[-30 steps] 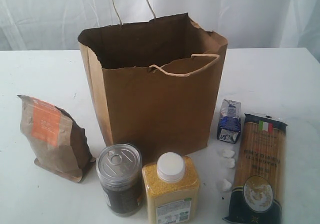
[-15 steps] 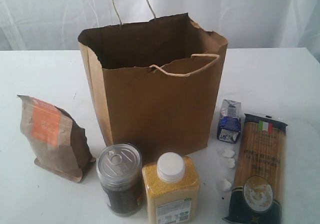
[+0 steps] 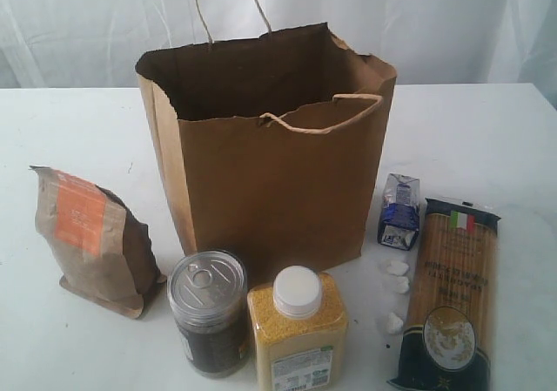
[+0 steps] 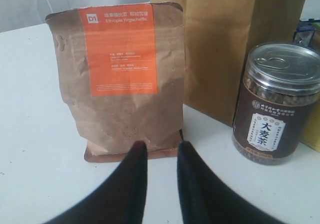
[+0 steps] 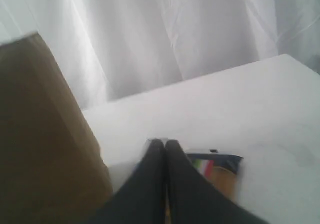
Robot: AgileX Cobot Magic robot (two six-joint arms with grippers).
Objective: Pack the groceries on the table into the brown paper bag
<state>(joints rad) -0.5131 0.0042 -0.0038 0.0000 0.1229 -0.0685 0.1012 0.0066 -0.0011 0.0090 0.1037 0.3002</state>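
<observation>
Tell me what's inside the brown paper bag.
Through the open top of the brown paper bag only bare inner walls show. Its front wall hides the bottom, so anything lying there cannot be seen.

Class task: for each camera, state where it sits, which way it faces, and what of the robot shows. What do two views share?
Exterior: off the arms, raised before the table, facing the paper bag and curtain; no robot parts show.
Left wrist: low over the table, facing the pouch and can; jaws slightly apart, empty.
Right wrist: beside the paper bag, facing the curtain past the spaghetti pack; jaws shut.
Shared: exterior and left wrist both show pouch, can, paper bag.
</observation>
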